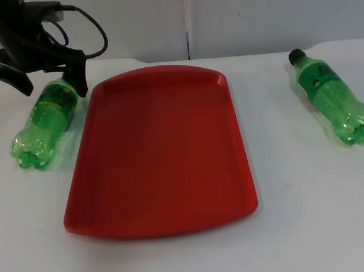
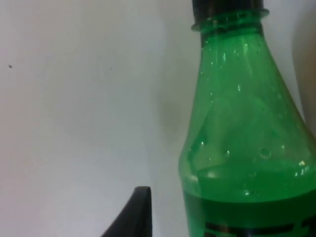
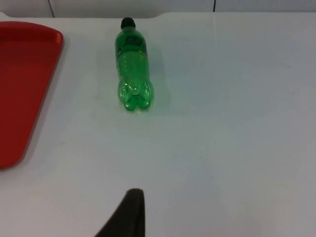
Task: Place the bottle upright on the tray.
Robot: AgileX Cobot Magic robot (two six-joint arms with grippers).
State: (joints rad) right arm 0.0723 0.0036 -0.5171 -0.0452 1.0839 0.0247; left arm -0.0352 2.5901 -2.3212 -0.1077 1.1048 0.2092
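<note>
At the worktop's (image 1: pixel 179 262) left side, near its far edge, the left gripper (image 1: pixel 42 76) hangs over the neck end of a green plastic bottle with a dark label (image 1: pixel 44 124). This left bottle lies on its side, its lobed base pointing toward the near-left corner. The gripper's two black fingers stand well apart, one on each side of the bottle's shoulder, and have not closed on it. In the left wrist view the bottle's neck and black cap (image 2: pixel 224 10) loom very close, with only droplets inside the green body (image 2: pixel 247 148).

The danger here is a poor grip. The shoulder is tapered and smooth, so if the fingers close on the slope, the bottle would likely squirt out toward its base or roll on the worktop. Most of the bottle lies beyond the grasp; held only near the neck, it may swing or slip when tilted upright.

Just right of this bottle, at the middle of the worktop, lies the flat red plastic tray (image 1: pixel 163 219) with a raised rim. Its left rim sits close beside the bottle, so a low carry could knock the base against that rim and shove the tray.

Near the worktop's right edge lies a second green plastic bottle with a black cap (image 1: pixel 331 96), also on its side, cap toward the far edge. The right wrist view looks on it (image 3: pixel 132 64) from well back, so the right arm appears to wait; the right gripper's fingers are apart.
</note>
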